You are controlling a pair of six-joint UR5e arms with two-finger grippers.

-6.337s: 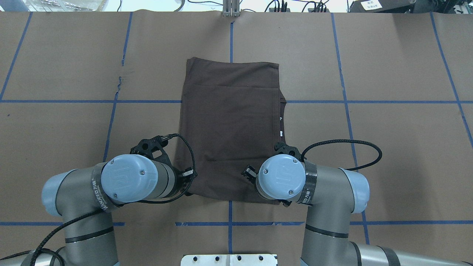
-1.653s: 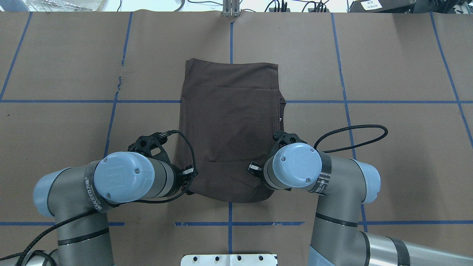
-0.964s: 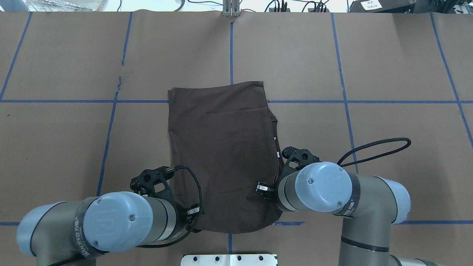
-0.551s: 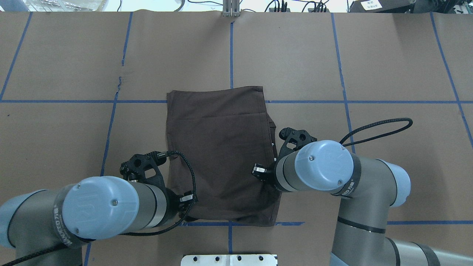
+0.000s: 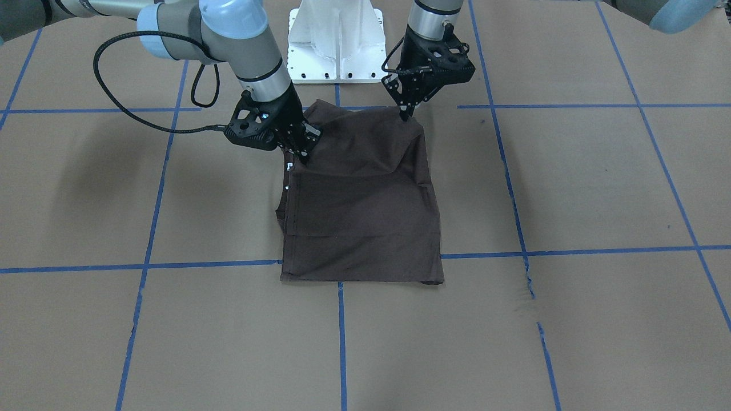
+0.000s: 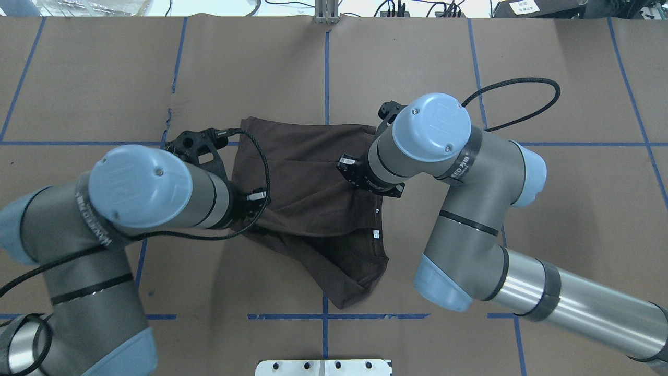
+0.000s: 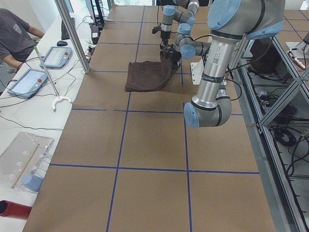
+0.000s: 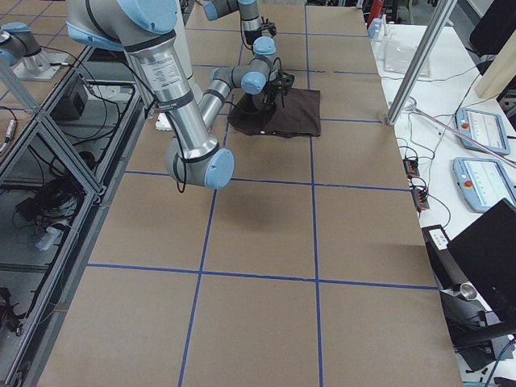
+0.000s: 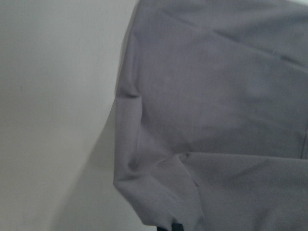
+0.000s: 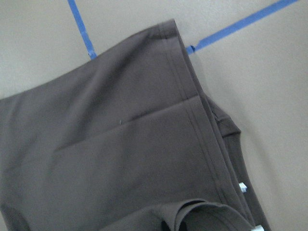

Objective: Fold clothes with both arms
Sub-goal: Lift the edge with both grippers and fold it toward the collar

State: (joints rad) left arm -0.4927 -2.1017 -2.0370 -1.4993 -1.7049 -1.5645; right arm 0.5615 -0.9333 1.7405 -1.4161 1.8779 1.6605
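brown paper covers the table (image 5: 571,188), squared off by blue tape lines (image 5: 571,251). the t-shirt (image 5: 365,217) lies mid-table, folded to a wide rectangle. its far end is flat on the paper and its near end is raised. my left gripper (image 5: 406,113) is pinched tight on one near corner. my right gripper (image 5: 301,155) is clamped on the other, just beside the white tags (image 5: 289,166). the knit is thin, light and limp. it sags between my two holds and would crease or slide under an uneven pull, so the corners are the right grip. my black cable (image 6: 522,79) loops nearby and could snag. the white pedestal base (image 5: 337,40) stands behind me, and a person (image 7: 14,36) sits well apart.
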